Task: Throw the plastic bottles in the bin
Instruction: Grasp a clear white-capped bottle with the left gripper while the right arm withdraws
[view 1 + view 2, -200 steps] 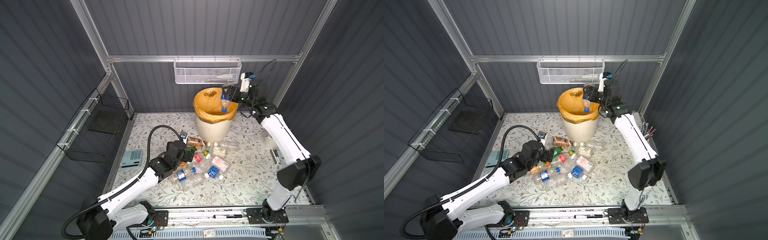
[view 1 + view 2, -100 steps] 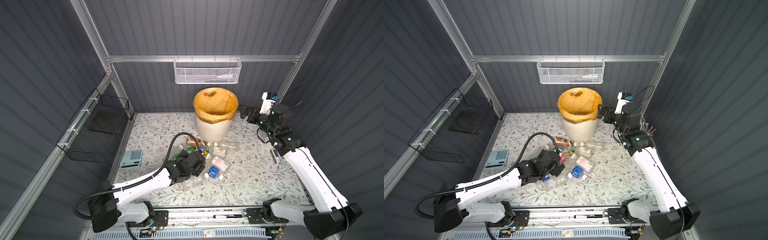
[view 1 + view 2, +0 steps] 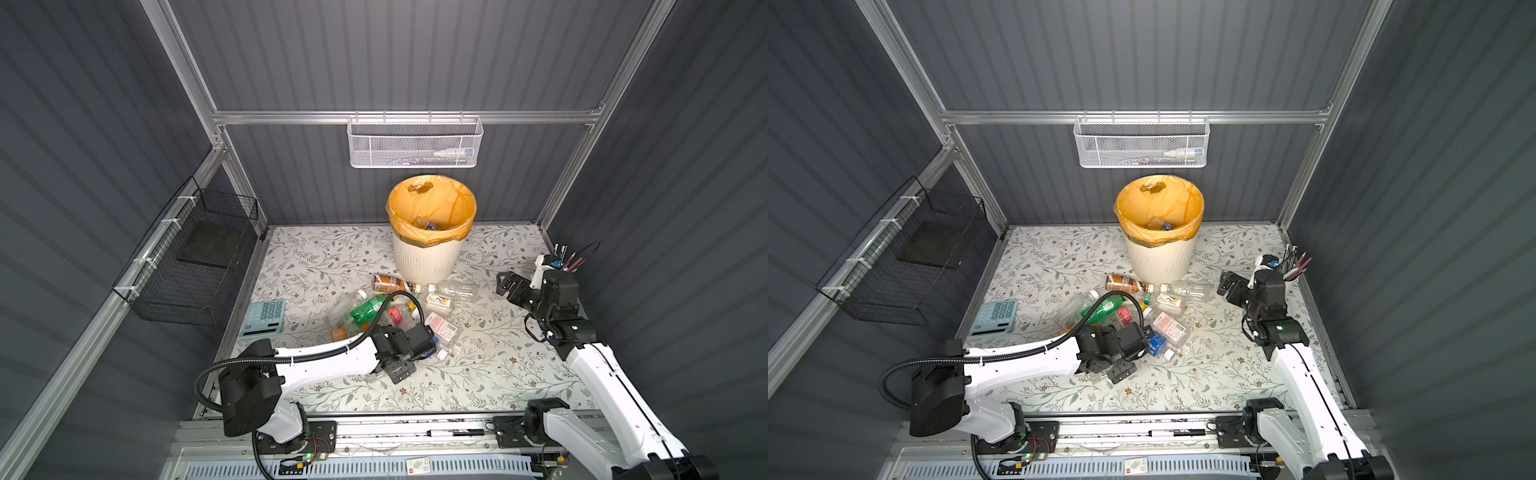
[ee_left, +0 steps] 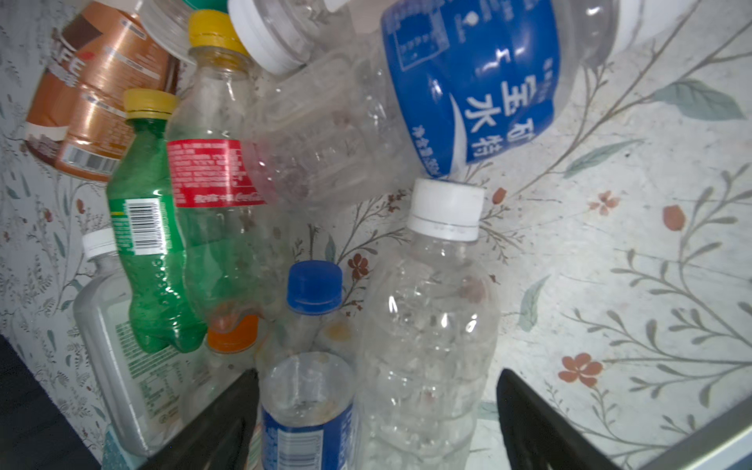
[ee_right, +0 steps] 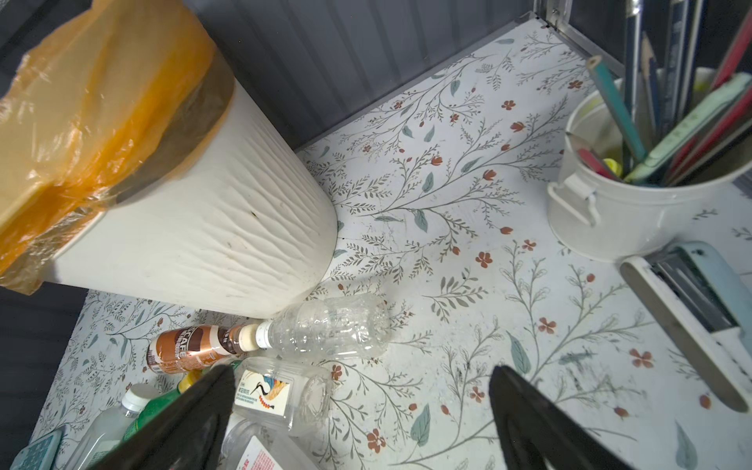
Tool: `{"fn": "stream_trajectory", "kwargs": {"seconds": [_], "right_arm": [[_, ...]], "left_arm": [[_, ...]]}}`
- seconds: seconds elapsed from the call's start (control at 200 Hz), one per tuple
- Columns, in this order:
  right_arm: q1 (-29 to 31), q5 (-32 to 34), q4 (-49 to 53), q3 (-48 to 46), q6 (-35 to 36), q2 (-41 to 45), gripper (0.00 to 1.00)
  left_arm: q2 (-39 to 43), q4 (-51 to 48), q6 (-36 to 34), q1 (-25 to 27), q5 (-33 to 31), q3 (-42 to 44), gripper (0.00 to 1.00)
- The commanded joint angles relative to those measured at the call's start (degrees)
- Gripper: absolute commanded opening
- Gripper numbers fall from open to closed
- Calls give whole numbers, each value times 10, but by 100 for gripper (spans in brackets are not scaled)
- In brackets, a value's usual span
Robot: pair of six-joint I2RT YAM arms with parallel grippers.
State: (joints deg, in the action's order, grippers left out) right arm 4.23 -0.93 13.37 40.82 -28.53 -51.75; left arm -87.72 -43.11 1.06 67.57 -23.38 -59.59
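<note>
Currently the left end effector (image 4: 377, 378), jaws wide, straddles two bottles (image 4: 427, 325) at six o'clock of the bin (image 3: 428, 262); closing and lifting should follow. Right end effector (image 3: 503, 286) hangs wide, empty.

Thin clear and green plastic on the plastic bottles (image 4: 427, 325), glossy and crinkled, with shiny film labels. Ribbed matt cream plastic for the bin (image 5: 195, 228), lined with a glossy wrinkled orange film bag (image 5: 81, 101). Matt printed floral covering on the desk (image 5: 447, 264); white-painted metal mesh for the hanging basket (image 3: 411, 145), thin black wire for the side basket (image 3: 174, 286).
</note>
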Motion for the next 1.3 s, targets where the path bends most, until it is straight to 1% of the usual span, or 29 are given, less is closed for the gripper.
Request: {"fn": "stream_trajectory", "kwargs": {"seconds": [0.0, 0.14, 0.28, 0.43, 0.625, 0.835, 1.151, 1.296], "right_arm": [[-10, -6, -6, -26, -15, 7, 99], [-15, -9, -8, -43, -21, 12, 99], [-21, -8, -14, -62, -29, 20, 99], [-26, -12, -19, -71, -35, 21, 99], [-33, -18, -19, -72, -34, 23, 99], [-41, -24, -17, -73, -34, 26, 99], [-50, -35, -23, -75, -37, 20, 99], [-53, -40, -24, -72, -38, 18, 99]], "left_arm": [[-19, -34, 4, 6, 42, -18, 89], [-32, -33, 10, 10, 65, -23, 89], [-47, -45, 15, 12, 75, -30, 87], [-65, -53, 17, 12, 94, -38, 83], [-90, -60, 15, 11, 101, -47, 81], [-120, -69, 11, 12, 105, -59, 76], [-130, -66, 14, 12, 112, -61, 63], [-110, -60, 17, 12, 114, -55, 57]]}}
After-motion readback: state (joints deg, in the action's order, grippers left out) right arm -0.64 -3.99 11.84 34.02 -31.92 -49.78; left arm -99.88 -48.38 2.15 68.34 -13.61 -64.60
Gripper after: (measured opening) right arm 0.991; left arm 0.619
